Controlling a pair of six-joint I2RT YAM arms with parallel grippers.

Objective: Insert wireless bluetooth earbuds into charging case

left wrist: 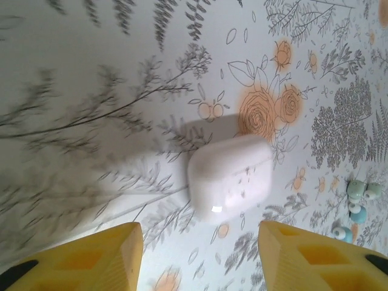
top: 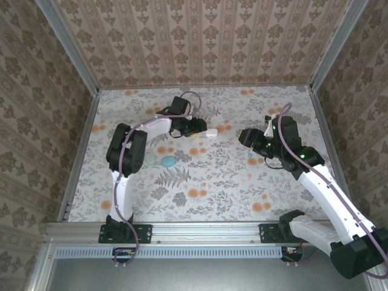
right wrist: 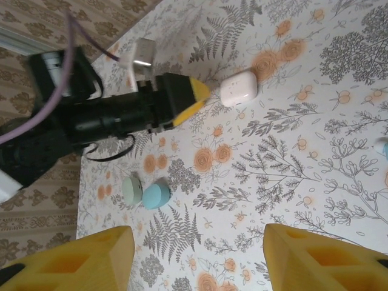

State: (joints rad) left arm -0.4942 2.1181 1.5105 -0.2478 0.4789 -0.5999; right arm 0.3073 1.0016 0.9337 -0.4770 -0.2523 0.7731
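Observation:
Two closed oval cases lie on the floral table side by side, a teal one [top: 167, 161] [right wrist: 156, 195] and a paler green one [top: 150, 159] [right wrist: 131, 190]. A cluster of tiny pale and teal earbuds [left wrist: 357, 201] [top: 251, 160] rests on the table just below my right gripper [top: 245, 136] [right wrist: 197, 262]. That gripper is open and hangs above the table with nothing between its yellow fingers. My left gripper [top: 203, 128] [left wrist: 200, 260] is open too. It sits just short of a white rounded-square item [left wrist: 230, 177], which lies free on the table.
The white rounded-square item [top: 211, 133] [right wrist: 238, 88] sits mid-table between the two grippers. The left arm's dark wrist and cable [right wrist: 109, 109] stretch across the far left. Patterned walls close in the table on three sides, with metal rails [top: 79, 151] along the edges.

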